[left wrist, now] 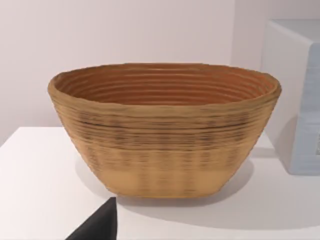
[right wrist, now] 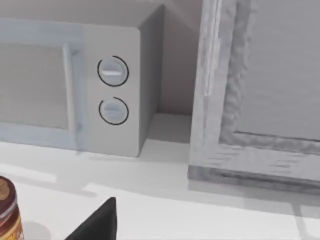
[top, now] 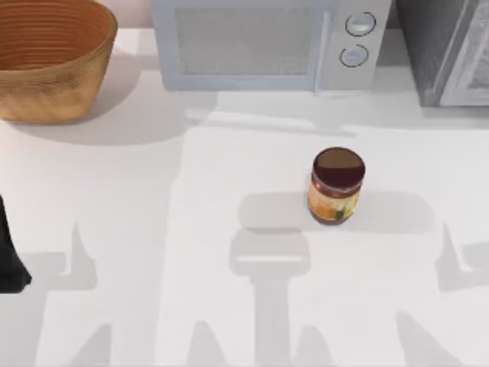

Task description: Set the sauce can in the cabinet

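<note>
The sauce can [top: 336, 186] stands upright on the white table, right of centre, with a dark maroon top and an orange-yellow label. Its edge also appears in the right wrist view [right wrist: 7, 210]. The cabinet [top: 447, 53] is a grey speckled box at the back right corner, with its pale framed door panel [right wrist: 265, 85] shut. A dark part of my left arm [top: 9, 256] sits at the table's left edge, far from the can. A black corner of my right gripper [right wrist: 95, 222] lies low in its wrist view, apart from the can.
A woven basket [top: 50, 57] stands at the back left, seen close in the left wrist view [left wrist: 165, 130]. A light silver-blue microwave [top: 267, 42] with two round knobs stands at the back centre, left of the cabinet.
</note>
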Robot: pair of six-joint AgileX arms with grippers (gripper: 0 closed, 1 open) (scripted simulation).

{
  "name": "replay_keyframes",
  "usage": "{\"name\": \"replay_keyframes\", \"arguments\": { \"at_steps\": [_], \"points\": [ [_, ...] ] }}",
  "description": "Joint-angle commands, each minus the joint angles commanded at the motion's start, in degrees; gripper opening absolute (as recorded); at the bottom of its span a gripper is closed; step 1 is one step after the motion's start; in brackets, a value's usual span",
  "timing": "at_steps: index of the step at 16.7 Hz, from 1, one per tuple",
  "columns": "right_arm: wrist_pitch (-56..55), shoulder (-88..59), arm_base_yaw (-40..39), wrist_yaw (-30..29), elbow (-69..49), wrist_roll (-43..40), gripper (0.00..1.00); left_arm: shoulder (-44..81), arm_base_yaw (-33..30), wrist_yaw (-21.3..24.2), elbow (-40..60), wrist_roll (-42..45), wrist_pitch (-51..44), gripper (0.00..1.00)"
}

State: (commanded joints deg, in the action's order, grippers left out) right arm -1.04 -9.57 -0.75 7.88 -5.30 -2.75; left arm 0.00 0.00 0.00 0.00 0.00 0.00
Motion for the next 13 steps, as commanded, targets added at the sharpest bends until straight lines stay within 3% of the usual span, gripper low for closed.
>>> {"name": "replay_keyframes", "arguments": {
  "at_steps": [6, 13],
  "points": [
    [-1.1, -24.4, -0.1, 17.0, -12.1, -9.0, 1.0, 0.0, 0.0, 0.0, 0.0, 0.0, 0.0, 1.0],
    [-1.7, -62.8, 0.5, 41.0, -30.3, -27.1, 1.0, 0.0, 0.0, 0.0, 0.0, 0.0, 0.0, 1.0]
  ]
}}
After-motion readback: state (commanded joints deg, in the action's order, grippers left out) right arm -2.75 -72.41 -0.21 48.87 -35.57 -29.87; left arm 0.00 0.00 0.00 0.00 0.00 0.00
